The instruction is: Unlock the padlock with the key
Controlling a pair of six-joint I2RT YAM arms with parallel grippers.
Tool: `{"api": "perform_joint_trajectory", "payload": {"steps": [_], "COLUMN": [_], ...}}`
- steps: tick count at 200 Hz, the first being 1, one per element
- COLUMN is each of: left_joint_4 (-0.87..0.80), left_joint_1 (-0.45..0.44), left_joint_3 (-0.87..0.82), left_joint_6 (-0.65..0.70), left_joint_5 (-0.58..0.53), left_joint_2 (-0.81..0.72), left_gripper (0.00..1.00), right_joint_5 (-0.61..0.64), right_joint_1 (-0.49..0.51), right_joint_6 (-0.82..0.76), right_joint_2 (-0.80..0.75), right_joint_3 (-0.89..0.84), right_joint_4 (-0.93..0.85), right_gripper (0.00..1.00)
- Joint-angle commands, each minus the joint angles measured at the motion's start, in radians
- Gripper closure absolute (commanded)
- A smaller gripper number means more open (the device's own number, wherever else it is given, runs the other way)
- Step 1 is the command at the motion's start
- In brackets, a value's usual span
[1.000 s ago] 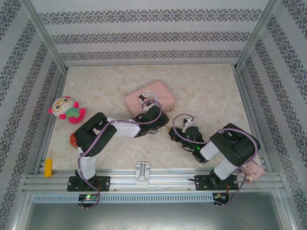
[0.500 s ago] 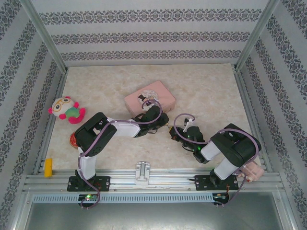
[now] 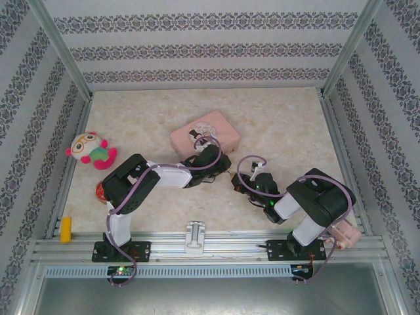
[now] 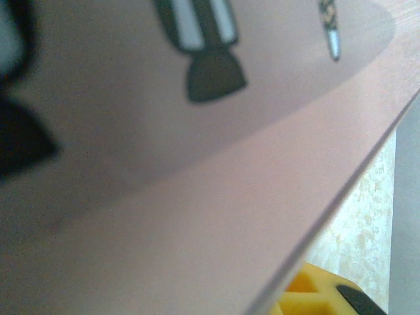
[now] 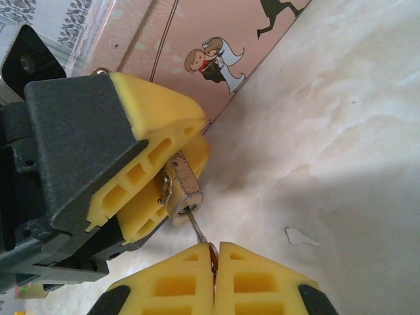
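Blurred pink tin (image 4: 197,197) close up; yellow end effector fingertip (image 4: 314,296) bottom right; marbled table (image 4: 369,210).

The right pincer (image 5: 214,249) has shifted only very slightly.

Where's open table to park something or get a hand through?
Free: the far strip between pink tin and back wall, plus the far-right patch from tin to right wall. Crowded: centre, where left gripper and right gripper meet by the tin; plush toy takes the left edge.
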Motion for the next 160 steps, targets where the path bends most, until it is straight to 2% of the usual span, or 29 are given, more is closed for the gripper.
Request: {"api": "perform_joint_trajectory", "payload": {"steps": [1, 85, 160], "left_joint_4": [0.081, 0.087, 0.088], "left_joint_1": [0.008, 0.008, 0.008], "left_joint_3": [-0.005, -0.015, -0.022], "left_joint_6": [-0.060, -0.061, -0.074], "left_joint_5": [0.058, 0.066, 0.062], "left_joint_2": [0.021, 0.017, 0.009], "left_gripper": [0.79, 0.79, 0.79], "right_joint_5": [-0.003, 0.015, 0.015], "right_joint_1": [-0.006, -0.024, -0.027], "right_joint_6": [0.012, 0.080, 0.087], "right_joint_2": [0.019, 0.056, 0.061], "right_joint_3": [0.024, 0.008, 0.021], "right_joint_4": [0.078, 0.198, 0.197], "right_gripper": [1.00, 1.00, 1.00]}}
